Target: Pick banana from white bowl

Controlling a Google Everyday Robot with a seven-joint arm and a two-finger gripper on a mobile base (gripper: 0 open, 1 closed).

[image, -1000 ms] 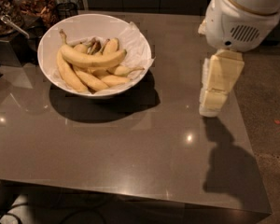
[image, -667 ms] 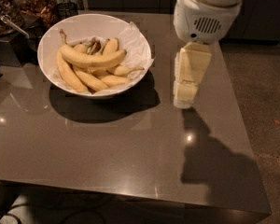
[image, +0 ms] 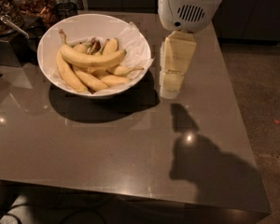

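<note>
The gripper (image: 170,90) has been brought leftward across the upper part of the frame. It is now hung from its white wrist housing (image: 191,6) just right of the white bowl (image: 47,40), well above the tabletop (image: 107,143). Nothing is held in it; whether it is open or closed cannot be told. The banana (image: 91,59) is laid across the top of the shorter bananas (image: 71,74) in the bowl at upper left, on the crinkled paper lining (image: 136,37), and is not touched.

Compared with the earlier frames, where the gripper was placed well to the right of the bowl, the gap has been nearly closed. The bowl and fruit are unmoved. The approach is judged nearly done, with the reach over the rim still to be made.
</note>
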